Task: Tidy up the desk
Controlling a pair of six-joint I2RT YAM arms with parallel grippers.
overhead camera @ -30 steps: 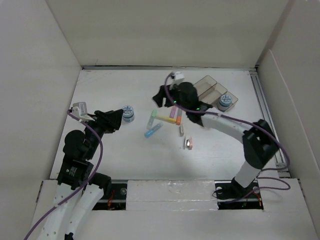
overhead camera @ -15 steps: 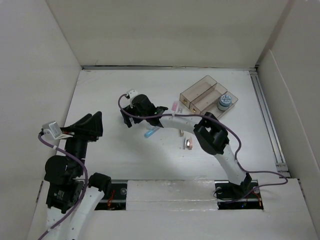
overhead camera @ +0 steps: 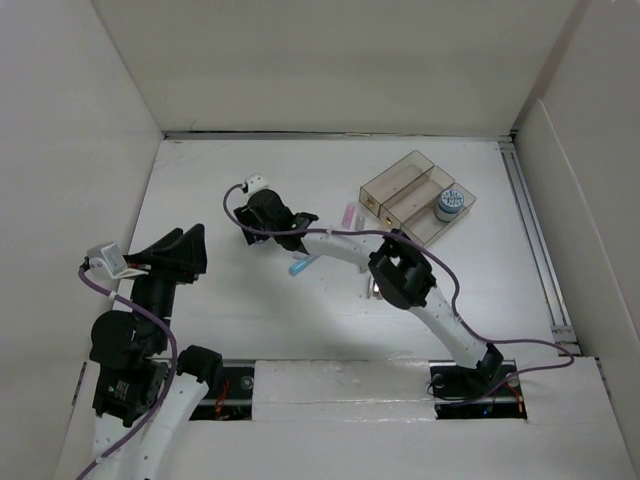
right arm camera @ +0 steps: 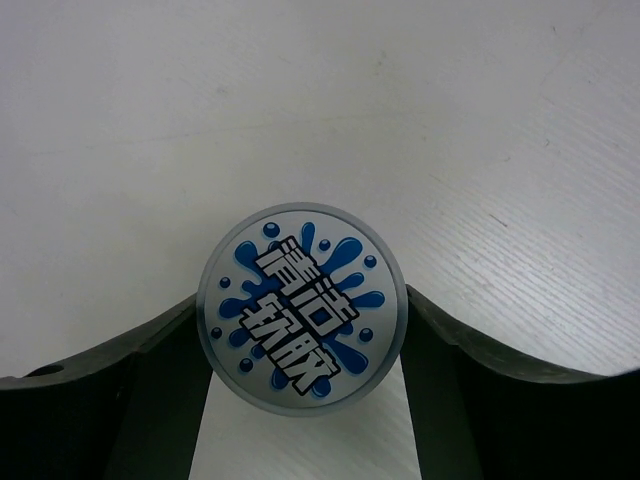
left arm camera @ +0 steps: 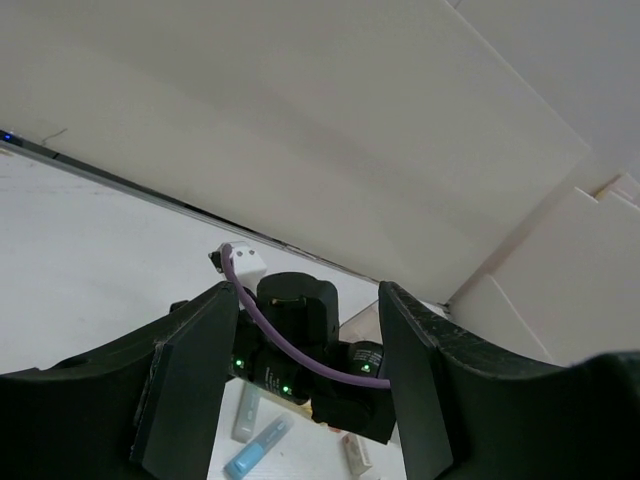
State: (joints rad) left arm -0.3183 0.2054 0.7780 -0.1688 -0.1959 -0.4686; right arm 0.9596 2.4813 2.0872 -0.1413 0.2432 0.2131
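White desk (overhead camera: 480,290): a matte tabletop filling the floor of the enclosure, walled by upright white panels (overhead camera: 330,60) at the back and both sides.
Right gripper (right arm camera: 301,300): reached far across to the left-centre of the desk, pointing down at the surface.
Right fingers (right arm camera: 150,390): they flank a round tub on both sides with no gap visible in the wrist view; whether they press on it cannot be told.
Round tub (right arm camera: 302,308): grey-rimmed lid with a blue splash print and bold white characters, standing upright on the desk.
Left gripper (left arm camera: 305,400): raised over the left side of the desk, well apart from the tub.
Left fingers (left arm camera: 190,380): spread wide, with nothing between them.
Clear tray (overhead camera: 400,175): three compartments, set at an angle toward the far right of the desk.
Second tub (overhead camera: 449,204): same blue lid, standing in the compartment at the tray's right end.
Blue tube (overhead camera: 300,266): lying on the desk just beside the right arm.
Pink piece (overhead camera: 349,214): lying between the arm and the tray.
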